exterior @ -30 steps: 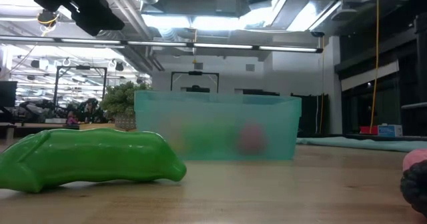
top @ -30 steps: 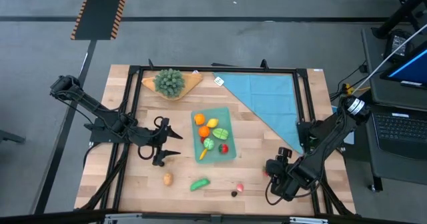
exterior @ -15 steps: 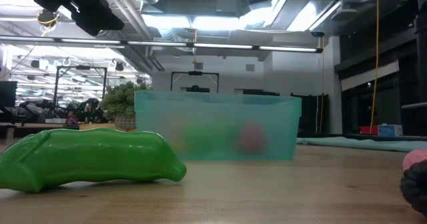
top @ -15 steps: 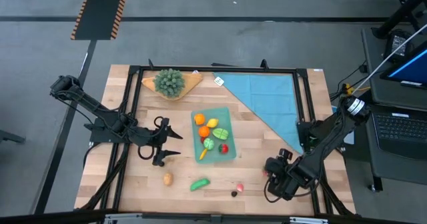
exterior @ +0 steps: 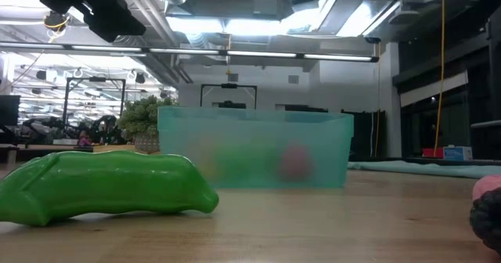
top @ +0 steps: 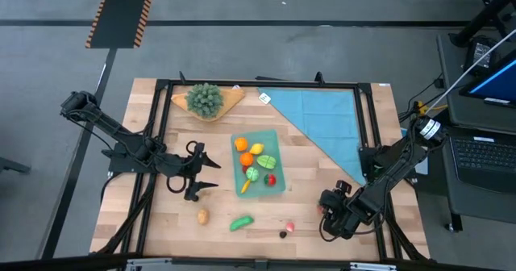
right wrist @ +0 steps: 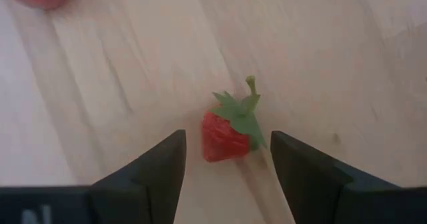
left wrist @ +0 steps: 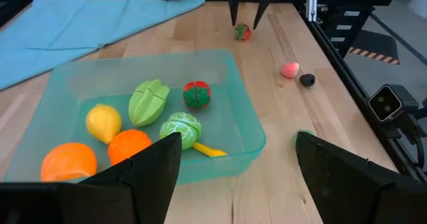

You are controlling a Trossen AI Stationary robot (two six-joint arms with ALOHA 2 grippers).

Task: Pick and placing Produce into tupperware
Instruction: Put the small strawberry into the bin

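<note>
Between right pincer (right wrist: 223, 161) fingers: strawberry (right wrist: 230, 129).

- A green pea pod (exterior: 106, 185) lies on the wooden bench (exterior: 329, 224), close to the camera.
- Behind it stands the translucent teal tupperware (exterior: 254, 148), blurred colours showing through its wall.
- A bushy green plant (exterior: 142, 116) shows behind the container's corner.
- A pink piece (exterior: 486, 189) and a dark piece (exterior: 487, 217) sit at the edge.

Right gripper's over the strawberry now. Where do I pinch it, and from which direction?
Come straight down with the right gripper and pinch the strawberry across its red body, not the leafy cap. It lies on its side on the wood, between the open fingers.
</note>
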